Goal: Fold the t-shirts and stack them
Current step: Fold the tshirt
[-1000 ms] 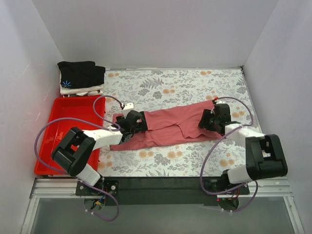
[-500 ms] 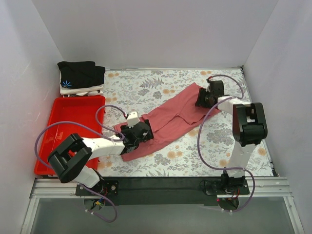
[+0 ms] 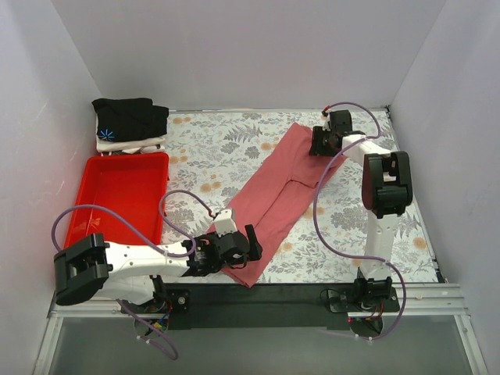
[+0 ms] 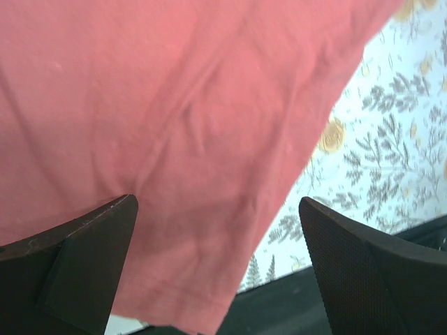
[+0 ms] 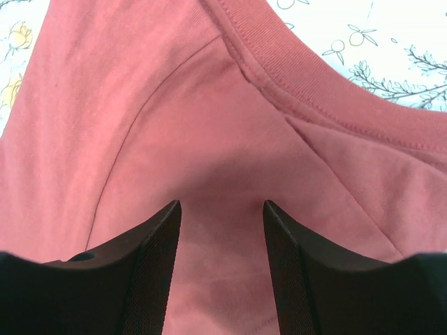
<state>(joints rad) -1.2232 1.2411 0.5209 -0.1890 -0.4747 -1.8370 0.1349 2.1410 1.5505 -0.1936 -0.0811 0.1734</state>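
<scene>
The salmon-red t-shirt lies folded lengthwise in a long diagonal strip, from the near table edge up to the far right. My left gripper is at its near end. In the left wrist view the jaws stand wide open over the shirt's hem. My right gripper is at the far end by the collar. Its jaws stand apart over flat cloth. The black t-shirt with the blue starburst lies folded on the white one at the far left.
A red plastic tray sits at the left, with the left arm's purple cable looping over it. White walls close in the floral table cloth on three sides. The black front rail runs just below the shirt's near end.
Both grippers swung the shirt from lying crosswise to lying diagonally. The left end came towards the near edge and the right end went to the far right. The left jaws now stand open.
</scene>
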